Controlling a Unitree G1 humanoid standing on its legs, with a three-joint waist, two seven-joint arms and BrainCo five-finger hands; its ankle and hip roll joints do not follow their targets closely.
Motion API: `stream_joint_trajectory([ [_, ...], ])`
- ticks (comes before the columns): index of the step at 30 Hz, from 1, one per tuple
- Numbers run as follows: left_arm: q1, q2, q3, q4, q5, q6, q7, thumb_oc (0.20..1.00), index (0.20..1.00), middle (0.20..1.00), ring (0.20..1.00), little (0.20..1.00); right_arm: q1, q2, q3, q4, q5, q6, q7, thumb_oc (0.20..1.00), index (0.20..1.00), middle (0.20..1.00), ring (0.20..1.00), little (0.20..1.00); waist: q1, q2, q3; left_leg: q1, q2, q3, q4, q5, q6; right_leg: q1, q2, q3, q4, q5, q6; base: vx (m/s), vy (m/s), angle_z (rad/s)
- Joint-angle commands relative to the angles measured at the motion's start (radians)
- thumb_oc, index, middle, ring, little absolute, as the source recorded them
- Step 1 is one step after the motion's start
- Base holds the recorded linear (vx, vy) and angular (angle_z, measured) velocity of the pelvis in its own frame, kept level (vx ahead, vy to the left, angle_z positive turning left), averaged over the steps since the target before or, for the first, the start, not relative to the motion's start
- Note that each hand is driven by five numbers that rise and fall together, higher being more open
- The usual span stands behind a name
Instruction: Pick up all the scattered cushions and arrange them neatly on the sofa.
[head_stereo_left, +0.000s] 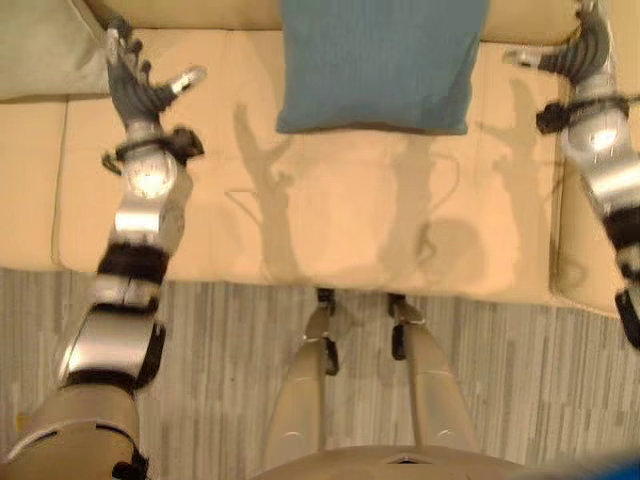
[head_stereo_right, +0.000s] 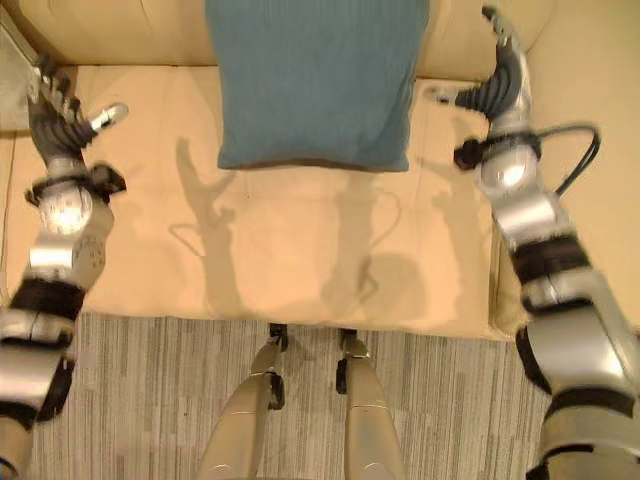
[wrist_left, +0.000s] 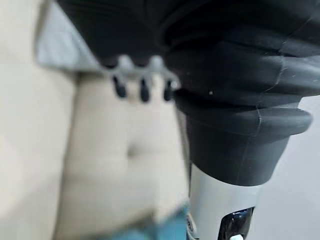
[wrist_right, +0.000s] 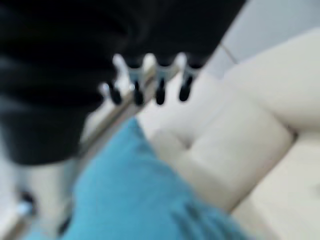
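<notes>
Leaning blue cushion (head_stereo_left: 380, 62) on sofa (head_stereo_left: 300, 220) | both hands (head_stereo_left: 135, 75) (head_stereo_right: 495, 85) open, apart

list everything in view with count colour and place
blue cushion: one, teal blue, on the sofa seat leaning against the backrest, between the two hands
grey cushion: one, pale grey, at the sofa's left end, beside the left hand
sofa: one, cream, across the top of both eye views
floor: one, grey striped, in front of the sofa
left hand: one, silver and dark, open over the seat, left of the blue cushion
right hand: one, silver and dark, open, right of the blue cushion
</notes>
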Motion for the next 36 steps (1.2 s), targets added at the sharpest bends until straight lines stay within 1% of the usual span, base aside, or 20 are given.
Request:
stream_joint_trajectory([
  [1,0.061,-0.030,0.035,0.047,0.079,-0.033,-0.066,1.000,1.000,1.000,1.000,1.000,0.142,0.004,-0.052,0.043,-0.042,-0.056,0.078,1.000,1.000,1.000,1.000,1.000,-0.009,-0.056,-0.065,0.162,0.014,-0.003,0.013,-0.084,-0.096,0.241,-0.043,-0.034,-0.307,0.161,0.094,0.10,-0.012,0.19],
  [2,0.129,-0.028,0.048,0.018,0.101,-0.022,-0.093,1.000,1.000,1.000,1.000,1.000,0.214,0.000,-0.071,0.008,-0.061,-0.049,0.106,1.000,1.000,1.000,1.000,1.000,-0.010,-0.059,-0.066,0.194,0.015,-0.003,0.014,-0.093,-0.096,0.273,-0.041,-0.038,-0.305,0.153,0.095,0.10,-0.003,0.16],
  [3,0.197,-0.062,0.044,0.029,0.125,-0.008,-0.114,1.000,1.000,1.000,1.000,1.000,0.289,0.046,-0.089,0.014,-0.032,-0.058,0.136,1.000,1.000,1.000,1.000,1.000,-0.009,-0.064,-0.068,0.225,0.015,-0.001,0.012,-0.097,-0.093,0.304,-0.042,-0.039,-0.305,0.146,0.094,0.10,-0.001,0.01],
  [5,0.231,-0.073,0.049,0.071,0.131,0.003,-0.131,1.000,1.000,1.000,1.000,1.000,0.336,0.049,-0.101,0.013,-0.048,-0.057,0.153,1.000,1.000,1.000,1.000,1.000,-0.013,-0.064,-0.074,0.249,0.015,0.001,0.013,-0.101,-0.093,0.329,-0.043,-0.039,-0.303,0.137,0.093,0.07,0.001,0.00],
  [6,0.322,-0.127,0.060,0.111,0.143,0.023,-0.159,1.000,1.000,1.000,1.000,1.000,0.438,0.098,-0.116,0.017,-0.044,-0.056,0.190,1.000,1.000,1.000,1.000,1.000,-0.017,-0.065,-0.078,0.298,0.015,0.001,0.009,-0.111,-0.092,0.376,-0.040,-0.045,-0.301,0.120,0.092,0.03,-0.009,0.00],
  [8,0.356,-0.140,0.061,0.136,0.160,0.035,-0.171,1.000,1.000,1.000,1.000,1.000,0.476,0.128,-0.122,0.034,-0.048,-0.055,0.198,1.000,1.000,1.000,1.000,1.000,-0.020,-0.065,-0.088,0.310,0.015,0.002,0.011,-0.110,-0.092,0.389,-0.039,-0.046,-0.299,0.115,0.092,0.05,-0.006,-0.04],
  [10,0.424,-0.168,0.065,0.211,0.209,0.056,-0.196,1.000,1.000,1.000,1.000,1.000,0.531,0.158,-0.099,0.079,-0.101,-0.045,0.231,1.000,1.000,1.000,1.000,1.000,-0.020,-0.064,-0.102,0.347,0.017,0.004,0.011,-0.117,-0.092,0.424,-0.035,-0.050,-0.299,0.101,0.091,0.06,-0.006,0.04],
  [12,0.517,-0.262,0.055,0.415,0.279,0.108,-0.240,1.000,1.000,1.000,1.000,1.000,0.607,0.254,-0.036,0.241,-0.212,-0.023,0.253,1.000,1.000,1.000,1.000,1.000,-0.021,-0.066,-0.130,0.414,0.021,0.011,0.014,-0.132,-0.087,0.498,-0.028,-0.052,-0.303,0.086,0.090,0.05,-0.007,0.11],
  [13,0.517,-0.262,0.055,0.416,0.279,0.107,-0.241,1.000,1.000,1.000,1.000,1.000,0.607,0.255,-0.035,0.242,-0.212,-0.024,0.253,1.000,1.000,1.000,1.000,1.000,-0.021,-0.066,-0.129,0.416,0.021,0.011,0.013,-0.132,-0.087,0.500,-0.028,-0.052,-0.304,0.085,0.090,0.02,-0.007,0.10],
  [16,0.548,-0.318,0.052,0.593,0.315,0.138,-0.283,1.000,1.000,1.000,1.000,1.000,0.640,0.317,0.002,0.393,-0.269,-0.011,0.263,1.000,1.000,1.000,1.000,1.000,-0.022,-0.064,-0.157,0.459,0.025,0.013,0.006,-0.138,-0.085,0.545,-0.020,-0.053,-0.311,0.075,0.089,0.01,-0.004,0.03],
  [17,0.548,-0.318,0.052,0.593,0.315,0.138,-0.283,1.000,1.000,1.000,1.000,1.000,0.640,0.317,0.002,0.393,-0.269,-0.011,0.263,1.000,1.000,1.000,1.000,1.000,-0.022,-0.064,-0.156,0.459,0.025,0.013,0.006,-0.138,-0.085,0.545,-0.020,-0.053,-0.311,0.075,0.089,0.00,0.000,0.00],
  [23,0.578,-0.369,0.055,0.818,0.420,0.188,-0.326,1.000,1.000,1.000,1.000,1.000,0.695,0.413,0.001,0.601,-0.277,0.015,0.271,1.000,1.000,1.000,1.000,1.000,-0.019,-0.070,-0.186,0.526,0.046,0.006,0.012,-0.144,-0.089,0.628,0.007,-0.052,-0.312,0.042,0.073,-0.02,-0.066,-0.02],
  [25,0.578,-0.368,0.054,0.830,0.430,0.190,-0.330,1.000,1.000,1.000,1.000,1.000,0.705,0.418,-0.004,0.616,-0.270,0.016,0.271,1.000,1.000,1.000,1.000,1.000,-0.022,-0.073,-0.180,0.526,0.053,0.001,0.016,-0.138,-0.094,0.639,0.015,-0.051,-0.312,0.039,0.066,-0.07,-0.074,0.03],
  [27,0.560,-0.360,0.042,0.841,0.443,0.193,-0.330,1.000,1.000,1.000,1.000,1.000,0.720,0.428,-0.022,0.642,-0.244,0.017,0.262,1.000,1.000,1.000,1.000,1.000,-0.031,-0.083,-0.165,0.493,0.077,0.007,0.020,-0.094,-0.125,0.647,0.028,-0.066,-0.337,0.042,0.058,-0.24,-0.106,0.26],
  [28,0.551,-0.356,0.038,0.838,0.452,0.194,-0.328,1.000,1.000,1.000,1.000,1.000,0.719,0.428,-0.032,0.656,-0.231,0.018,0.260,1.000,1.000,1.000,1.000,1.000,-0.035,-0.090,-0.161,0.474,0.081,0.018,0.051,-0.090,-0.123,0.641,0.025,-0.073,-0.342,0.049,0.057,-0.34,-0.112,0.37],
  [30,0.539,-0.353,0.037,0.832,0.452,0.189,-0.330,1.000,1.000,1.000,1.000,1.000,0.719,0.421,-0.042,0.650,-0.213,0.019,0.258,1.000,1.000,1.000,1.000,1.000,-0.047,-0.113,-0.153,0.457,0.073,0.052,0.178,-0.145,-0.104,0.613,0.008,-0.081,-0.340,0.068,0.053,-0.26,-0.063,0.45],
  [31,0.539,-0.353,0.037,0.832,0.452,0.189,-0.330,1.000,1.000,1.000,1.000,1.000,0.719,0.421,-0.042,0.650,-0.213,0.019,0.258,1.000,1.000,1.000,1.000,1.000,-0.048,-0.111,-0.152,0.451,0.076,0.050,0.191,-0.153,-0.105,0.613,0.011,-0.082,-0.339,0.067,0.053,-0.20,-0.034,0.52],
  [33,0.532,-0.356,0.033,0.838,0.458,0.188,-0.336,1.000,1.000,1.000,1.000,1.000,0.721,0.417,-0.042,0.673,-0.216,0.024,0.260,1.000,1.000,1.000,1.000,1.000,-0.055,-0.126,-0.154,0.459,0.045,0.036,0.292,-0.210,-0.096,0.593,-0.002,-0.086,-0.341,0.095,0.053,-0.21,0.013,0.46],
  [34,0.529,-0.364,0.026,0.844,0.461,0.191,-0.340,1.000,1.000,1.000,1.000,1.000,0.722,0.419,-0.046,0.699,-0.218,0.031,0.265,1.000,1.000,1.000,1.000,1.000,-0.059,-0.125,-0.165,0.495,0.018,0.014,0.325,-0.231,-0.096,0.579,-0.004,-0.085,-0.340,0.116,0.058,-0.22,0.090,0.27],
  [36,0.528,-0.375,0.024,0.845,0.453,0.192,-0.342,1.000,1.000,1.000,1.000,1.000,0.723,0.421,-0.048,0.726,-0.230,0.043,0.268,1.000,1.000,1.000,1.000,1.000,-0.068,-0.110,-0.174,0.563,-0.003,-0.009,0.305,-0.257,-0.096,0.560,0.000,-0.080,-0.334,0.133,0.066,-0.16,0.131,0.08],
])
